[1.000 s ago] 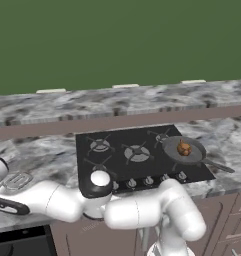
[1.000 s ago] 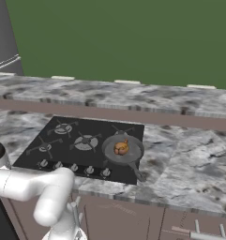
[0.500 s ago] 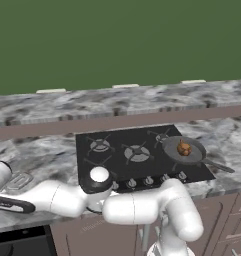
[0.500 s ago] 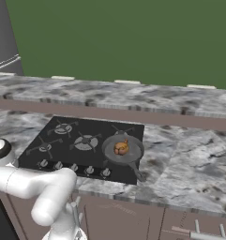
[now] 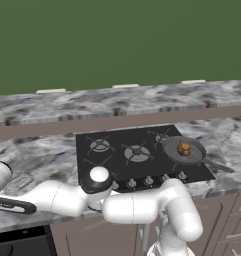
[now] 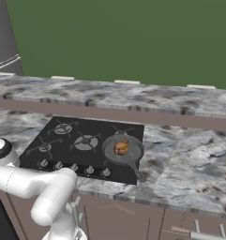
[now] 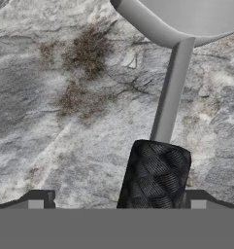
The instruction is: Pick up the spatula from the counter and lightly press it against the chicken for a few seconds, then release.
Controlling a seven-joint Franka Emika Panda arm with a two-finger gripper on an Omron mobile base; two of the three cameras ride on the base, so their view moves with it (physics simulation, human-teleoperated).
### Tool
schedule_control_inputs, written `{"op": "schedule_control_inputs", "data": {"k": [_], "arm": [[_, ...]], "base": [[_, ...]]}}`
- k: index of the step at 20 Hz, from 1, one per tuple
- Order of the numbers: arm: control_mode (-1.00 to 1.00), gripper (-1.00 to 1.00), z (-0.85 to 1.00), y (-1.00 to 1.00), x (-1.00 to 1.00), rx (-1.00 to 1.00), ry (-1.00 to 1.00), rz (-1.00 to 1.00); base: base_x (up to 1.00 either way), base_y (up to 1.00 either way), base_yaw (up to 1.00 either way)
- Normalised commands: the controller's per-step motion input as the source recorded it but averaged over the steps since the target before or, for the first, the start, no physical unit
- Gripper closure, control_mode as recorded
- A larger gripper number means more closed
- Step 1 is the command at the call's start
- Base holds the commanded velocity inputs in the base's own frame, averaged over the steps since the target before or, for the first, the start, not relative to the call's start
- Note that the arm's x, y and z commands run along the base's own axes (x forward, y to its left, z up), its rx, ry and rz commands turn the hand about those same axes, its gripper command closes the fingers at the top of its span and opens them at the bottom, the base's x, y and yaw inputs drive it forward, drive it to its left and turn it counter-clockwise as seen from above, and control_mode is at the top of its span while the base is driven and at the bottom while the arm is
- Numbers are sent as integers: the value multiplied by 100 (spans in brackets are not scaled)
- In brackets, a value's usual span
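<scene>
The spatula's black textured handle (image 7: pixel 155 175) lies on the grey marble counter in the hand view. Its grey metal shaft (image 7: pixel 172 92) runs up to a broad grey head (image 7: pixel 186 14) at the top edge. My gripper (image 7: pixel 117 202) is open, low over the counter, with one fingertip (image 7: pixel 37 202) on each side of the handle end and apart from it. In the base views the arm reaches far left. The browned chicken (image 5: pixel 184 148) (image 6: pixel 121 148) sits in a grey pan (image 5: pixel 168 148) (image 6: pixel 109 142) on the stove's right burner.
The black cooktop (image 5: pixel 117 145) (image 6: pixel 67 140) has a row of knobs along its front edge. The pan's handle (image 5: pixel 219 166) (image 6: pixel 137 172) sticks out toward the counter front. A raised marble ledge (image 5: pixel 122 107) runs behind. A dark elongated piece (image 5: pixel 14 205) lies front left.
The arm has shifted only slightly at the far left. The jaws stay wide open, and the spatula, pan and chicken have not moved.
</scene>
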Motion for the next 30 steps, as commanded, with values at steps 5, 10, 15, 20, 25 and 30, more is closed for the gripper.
{"op": "schedule_control_inputs", "data": {"k": [5,10,15,20,25,30], "arm": [[-100,100,-22,45,33,-11,7,-4],[-100,100,-9,4,7,-11,6,-4],[-100,100,0,-1,-5,-13,0,-2],[-100,100,28,-1,-14,-17,-1,0],[-100,100,69,-15,-25,-11,-1,0],[-100,100,54,-33,-48,-3,-2,3]], "base": [[0,0,0],[0,0,0],[0,0,0],[0,0,0],[0,0,0],[0,0,0]]}}
